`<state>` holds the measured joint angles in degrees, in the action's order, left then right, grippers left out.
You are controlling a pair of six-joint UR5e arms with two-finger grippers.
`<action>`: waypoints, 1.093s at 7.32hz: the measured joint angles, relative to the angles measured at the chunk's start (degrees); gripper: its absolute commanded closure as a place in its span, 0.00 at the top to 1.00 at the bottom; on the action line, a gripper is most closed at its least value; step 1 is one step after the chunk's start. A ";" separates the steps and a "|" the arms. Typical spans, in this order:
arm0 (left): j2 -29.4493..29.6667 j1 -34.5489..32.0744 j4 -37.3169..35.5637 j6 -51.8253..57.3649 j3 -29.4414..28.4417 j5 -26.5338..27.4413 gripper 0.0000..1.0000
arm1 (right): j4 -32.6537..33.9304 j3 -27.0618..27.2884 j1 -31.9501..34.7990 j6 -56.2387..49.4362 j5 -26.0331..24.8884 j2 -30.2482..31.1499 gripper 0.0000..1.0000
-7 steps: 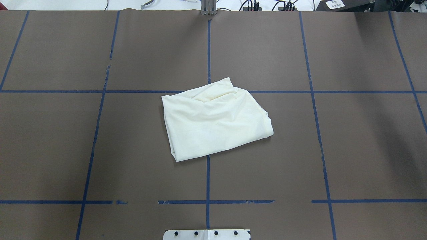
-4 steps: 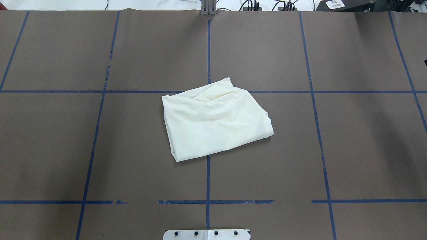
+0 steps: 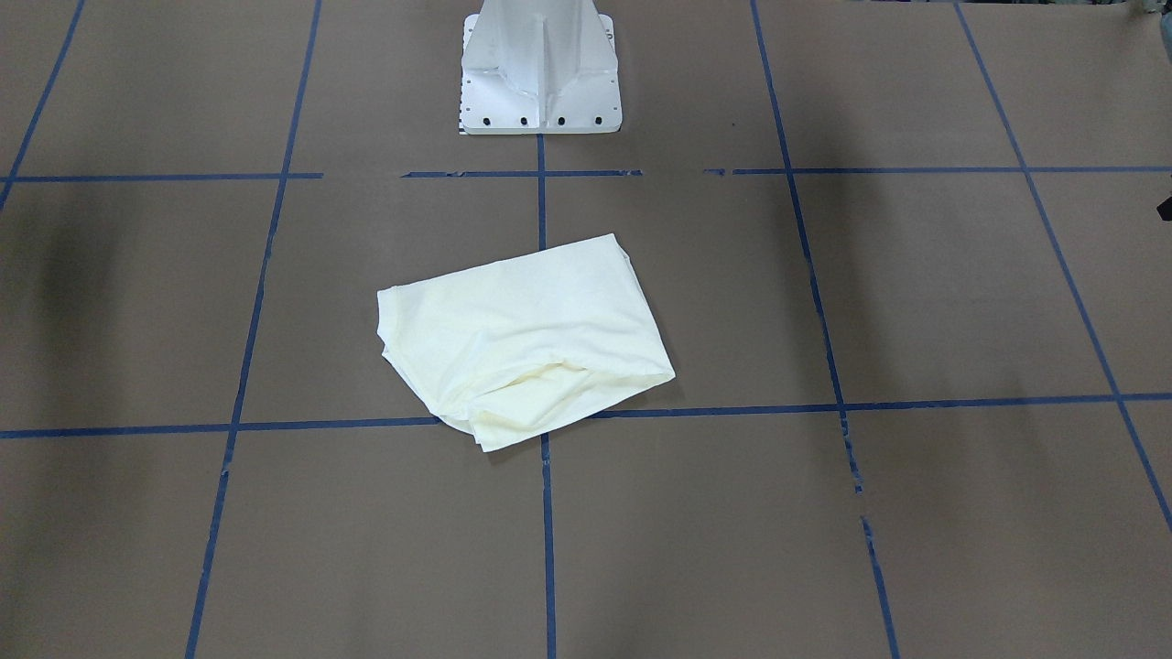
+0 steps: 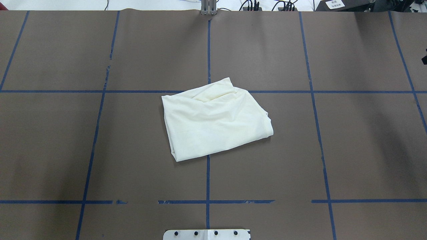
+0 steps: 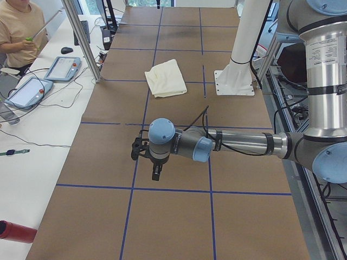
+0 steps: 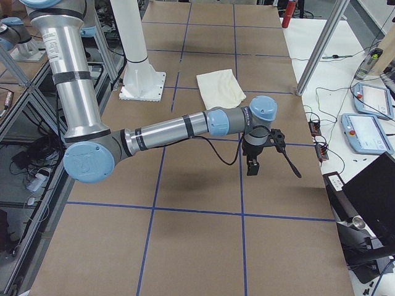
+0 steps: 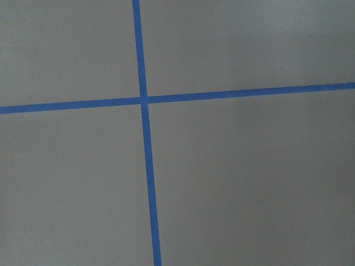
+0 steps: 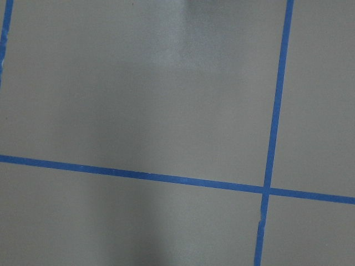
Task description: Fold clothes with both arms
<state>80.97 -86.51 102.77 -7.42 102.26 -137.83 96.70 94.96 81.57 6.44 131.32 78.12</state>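
On the table's middle: the shirt (image 4: 213, 121) lies as a compact, slightly skewed rectangle across the centre tape line; I see no sleeves, collar or print from above
Far edge of it: the layers gape a little on the side away from the robot, and a tucked flap pokes over the cross line; the other edges look flat
Progress: I judge the folding done or all but done; at most that loose far edge wants tidying
Left gripper (image 5: 140, 149): hangs over bare paper well apart from the shirt; only the side view shows it properly, so I cannot tell how its fingers stand
Right gripper (image 6: 247, 162): hangs out toward the opposite end, also well apart from the shirt; its fingers I cannot read either
Wrist views: both show only paper and crossing tape, no cloth
Surface: brown paper (image 4: 100, 150) marked into squares with blue tape (image 4: 208, 180), torn in places; the white pedestal base (image 3: 540, 64) stands at the robot's edge
Room: an operator (image 5: 19, 27) sits at a white side bench with pendant tablets (image 5: 62, 67) and cables, holding a thin pole
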 measured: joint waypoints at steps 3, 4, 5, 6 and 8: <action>-1.50 -0.19 -0.58 0.12 2.44 0.58 1.00 | 0.37 -0.52 0.07 -0.05 0.28 0.99 1.00; -1.60 -0.13 -0.62 0.13 2.30 0.61 1.00 | 0.24 -0.55 0.11 -0.04 0.46 2.12 1.00; -1.60 -0.10 -0.63 0.13 2.21 0.63 1.00 | 0.14 -0.54 0.17 -0.03 0.87 2.96 1.00; -1.50 -0.07 -0.64 0.13 2.23 0.63 1.00 | 0.10 -0.49 0.19 -0.03 1.37 3.33 1.00; -1.19 -0.06 -0.64 0.13 2.32 0.63 1.00 | 0.07 -0.56 0.29 -0.05 1.58 3.65 1.00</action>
<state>79.78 -86.57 102.13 -7.30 104.58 -137.20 96.77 94.40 81.86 6.40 132.90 81.77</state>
